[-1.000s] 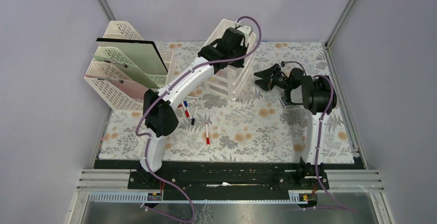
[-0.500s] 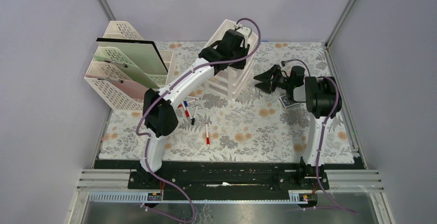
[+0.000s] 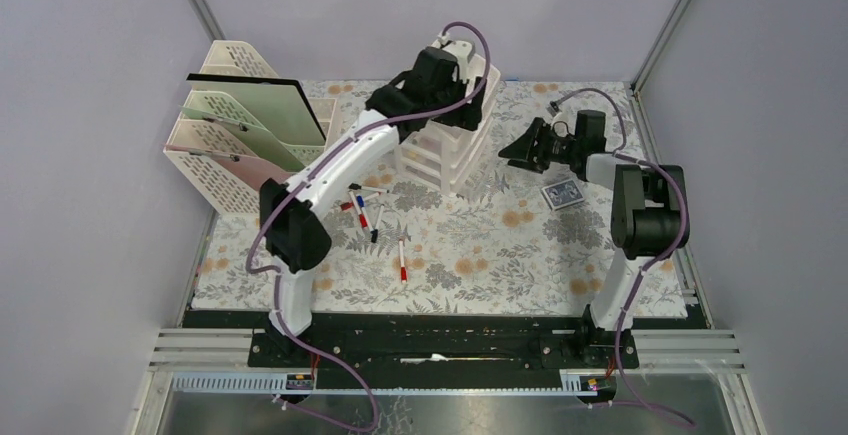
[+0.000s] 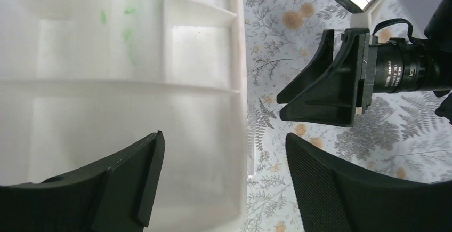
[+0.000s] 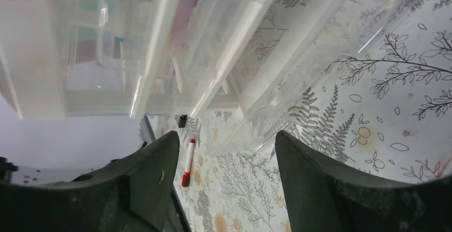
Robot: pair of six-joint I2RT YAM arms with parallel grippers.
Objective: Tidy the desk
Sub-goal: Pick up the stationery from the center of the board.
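Since a second ago the left claw (image 4: 223,146) has gone from shut to wide open. It now hangs empty over the top tray of the white plastic drawer unit (image 3: 452,160), and its arm has shifted a little up and to the left. The right arm has swung its elbow to the right, which lays fully bare a small blue patterned card box (image 3: 562,195) flat on the cloth. The right claw (image 5: 224,146) has spread a little further and stands open, holding nothing, just beside the unit's right side. The large rectangular worktop (image 3: 500,255), covered in pale cloth with grey ferns and orange flowers, lies under both arms inside its metal rails. The red-capped white marker (image 3: 402,260) and the other pens near its middle lie where they lay.

Only from above do we see the card box and the cream lattice file rack (image 3: 215,180) at the far left, with its green, pink and black boards. The left wrist alone shows green smears on the unit's top tray, and the right claw close up over the cloth. The right wrist alone looks through the clear drawer fronts at blurred pink and teal contents that we cannot name, with the red-capped marker on the cloth beyond.
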